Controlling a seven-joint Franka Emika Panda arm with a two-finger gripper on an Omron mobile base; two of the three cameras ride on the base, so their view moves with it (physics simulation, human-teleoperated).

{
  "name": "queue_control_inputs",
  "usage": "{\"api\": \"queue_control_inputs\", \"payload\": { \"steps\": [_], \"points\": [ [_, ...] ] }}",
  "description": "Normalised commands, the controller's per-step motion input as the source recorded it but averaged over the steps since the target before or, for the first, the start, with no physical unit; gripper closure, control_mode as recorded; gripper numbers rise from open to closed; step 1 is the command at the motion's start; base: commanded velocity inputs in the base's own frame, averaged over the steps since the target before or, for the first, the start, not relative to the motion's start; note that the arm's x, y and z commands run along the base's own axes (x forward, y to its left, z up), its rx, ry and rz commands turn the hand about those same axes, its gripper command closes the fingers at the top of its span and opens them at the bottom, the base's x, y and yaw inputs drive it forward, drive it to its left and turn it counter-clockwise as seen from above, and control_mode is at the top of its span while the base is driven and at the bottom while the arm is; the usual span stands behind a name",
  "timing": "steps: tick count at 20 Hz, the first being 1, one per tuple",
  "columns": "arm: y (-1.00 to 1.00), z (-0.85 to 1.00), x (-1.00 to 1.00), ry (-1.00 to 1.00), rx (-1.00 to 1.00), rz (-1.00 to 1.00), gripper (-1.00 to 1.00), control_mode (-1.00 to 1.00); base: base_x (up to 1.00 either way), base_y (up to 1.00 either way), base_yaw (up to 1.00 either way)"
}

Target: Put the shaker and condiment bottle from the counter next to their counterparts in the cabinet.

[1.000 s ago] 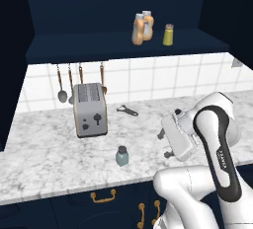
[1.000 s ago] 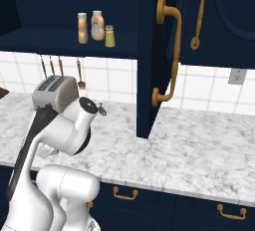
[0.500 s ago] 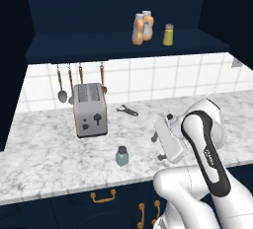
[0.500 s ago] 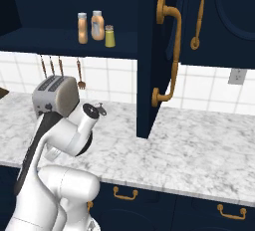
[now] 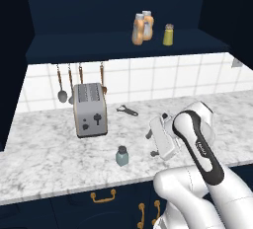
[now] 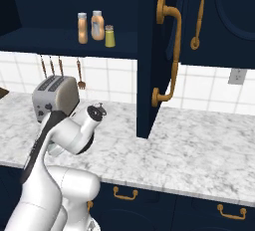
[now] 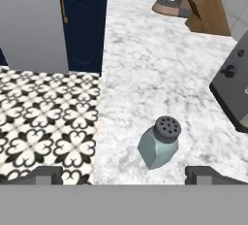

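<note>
Shaker (image 7: 160,141) stands upright on the marble tabletop (image 7: 145,64), just ahead of the gripper (image 7: 123,173), whose fingers (image 7: 201,173) are spread wide, grasping nothing.

Lighting: even, diffuse, rendered; source not discernible. Worktop (image 5: 59,154) bright, without glare. Cabinet (image 5: 99,6) interior dim, deep in shadow at back and sides. Shadows: soft and faint beneath toaster (image 5: 89,109) and shaker (image 5: 122,156). Focus: sharp throughout, no motion blur; hand view slightly coarse. Edge distortion: none noticeable, tile lines straight
</note>
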Motion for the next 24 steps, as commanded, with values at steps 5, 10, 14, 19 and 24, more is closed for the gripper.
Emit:
{"api": "queue_control_inputs", "payload": {
  "steps": [5, 10, 14, 19, 24],
  "points": [
    [0.10, -0.29, 0.27, 0.00, 0.00, 0.06, -1.00, -1.00, 0.00, 0.00, 0.00],
    [0.00, -0.16, 0.02, 0.00, 0.02, 0.05, -1.00, -1.00, 0.00, 0.00, 0.00],
    [0.16, -0.14, 0.06, -0.01, 0.00, 0.00, -1.00, -1.00, 0.00, 0.00, 0.00],
    [0.23, -0.26, 0.00, 0.00, 0.00, 0.00, -1.00, -1.00, 0.00, 0.00, 0.00],
    [0.07, -0.21, 0.00, -0.02, -0.02, 0.00, -1.00, -1.00, 0.00, 0.00, 0.00]
  ]
}}
